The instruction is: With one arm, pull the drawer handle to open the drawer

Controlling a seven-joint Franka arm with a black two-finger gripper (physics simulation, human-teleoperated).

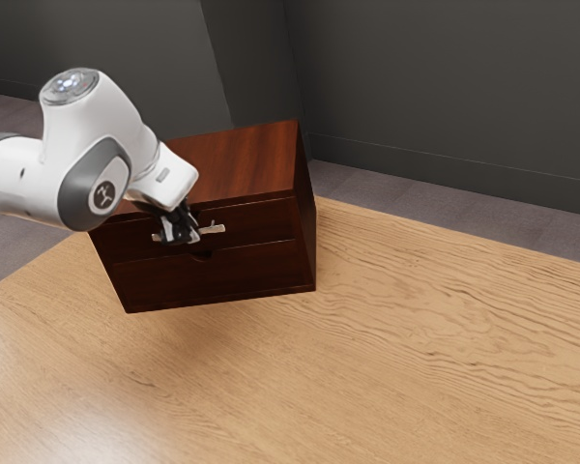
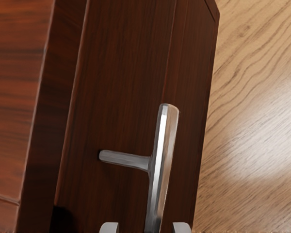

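- The gripper (image 1: pixel 180 232) is at the drawer front with its fingers spread. The fingertips (image 2: pixel 109 227) stand on either side of the handle bar, with a gap on at least one side, so it is not pinched.
- The drawer handle (image 1: pixel 209 230), a metal bar on a short stem (image 2: pixel 123 159), sits on the upper drawer (image 1: pixel 261 220) at about the middle of its front.
- I cannot tell whether the drawer is drawn out at all.
- The dark wooden cabinet (image 1: pixel 251 159) stands at the table's far left.
- The white arm (image 1: pixel 87 164) reaches in from the exterior view's left.
- The light wooden table (image 1: pixel 416 338) stretches near and right.
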